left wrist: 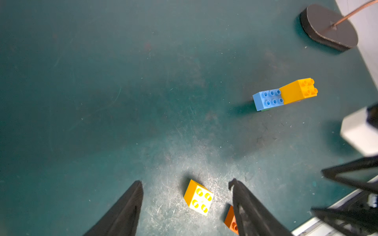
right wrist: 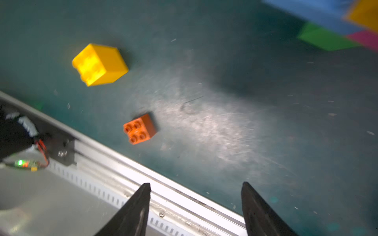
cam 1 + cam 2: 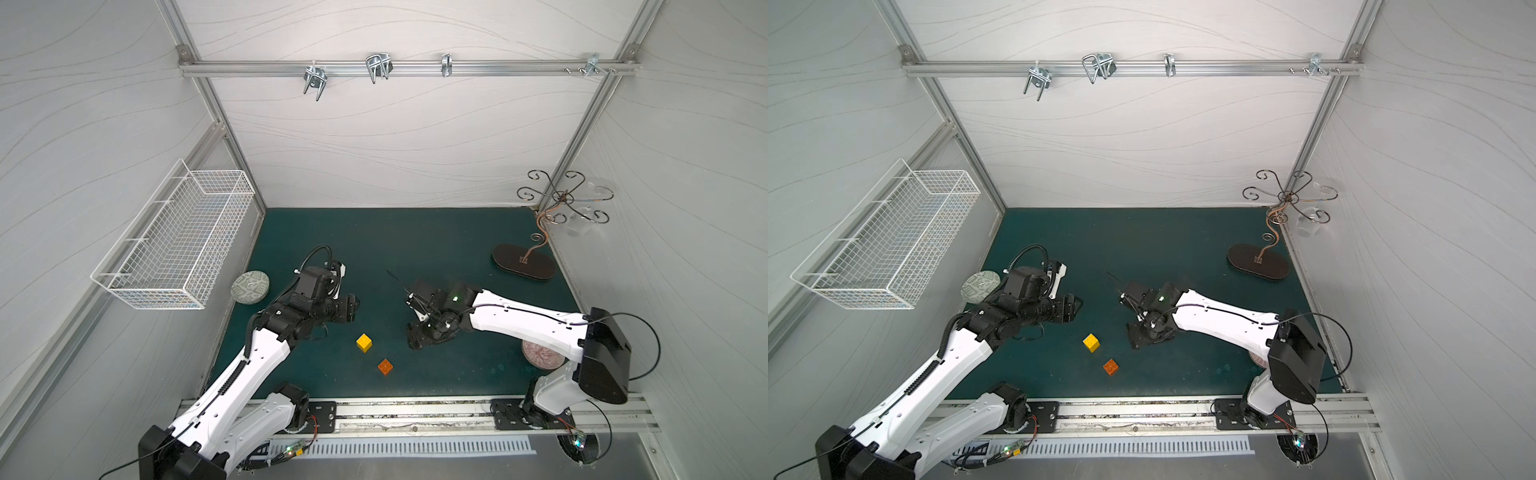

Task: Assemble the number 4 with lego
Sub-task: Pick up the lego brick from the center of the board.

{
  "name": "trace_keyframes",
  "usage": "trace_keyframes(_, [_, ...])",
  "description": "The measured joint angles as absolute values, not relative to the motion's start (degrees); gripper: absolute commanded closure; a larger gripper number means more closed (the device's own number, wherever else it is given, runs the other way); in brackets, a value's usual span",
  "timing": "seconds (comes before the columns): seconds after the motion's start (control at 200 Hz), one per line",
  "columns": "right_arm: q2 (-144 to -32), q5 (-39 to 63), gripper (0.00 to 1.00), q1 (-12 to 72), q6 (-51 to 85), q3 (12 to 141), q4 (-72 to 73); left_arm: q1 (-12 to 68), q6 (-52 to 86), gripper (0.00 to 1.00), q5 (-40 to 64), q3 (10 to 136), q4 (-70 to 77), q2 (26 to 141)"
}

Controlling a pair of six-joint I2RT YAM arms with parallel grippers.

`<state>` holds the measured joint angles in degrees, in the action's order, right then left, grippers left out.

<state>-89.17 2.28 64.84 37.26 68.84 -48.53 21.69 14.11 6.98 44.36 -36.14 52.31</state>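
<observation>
The left jaws and right jaws stood open, holding nothing. The left jaws framed the loose yellow brick [image 1: 198, 197], probably to lift it. The orange brick [image 2: 140, 128] lay near it on the surface [image 3: 415, 241]. The partial number 4 [image 1: 290, 93], with its blue bar [image 1: 268, 99] under yellow, stood apart.

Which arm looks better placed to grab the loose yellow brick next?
Probably left: the yellow brick lies between the open left fingers in that wrist view. The right fingers aim at the front rail, with that brick to one side.
</observation>
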Motion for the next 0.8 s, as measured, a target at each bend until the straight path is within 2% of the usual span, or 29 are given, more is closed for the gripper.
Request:
trace_keyframes(0.295, [-100.3,4.9,0.30,73.4,33.7,75.6,-44.6,15.2,16.5,0.27,13.2,42.8,-36.1,50.9])
trace_keyframes(0.56, [-106.1,5.2,0.33,74.5,33.0,79.5,-45.0,5.6,16.8,0.27,20.5,42.2,-36.1,50.8])
trace_keyframes(0.8, [-110.7,2.8,0.35,74.7,34.1,83.7,-48.2,2.6,17.8,0.27,23.3,41.3,-35.9,51.5])
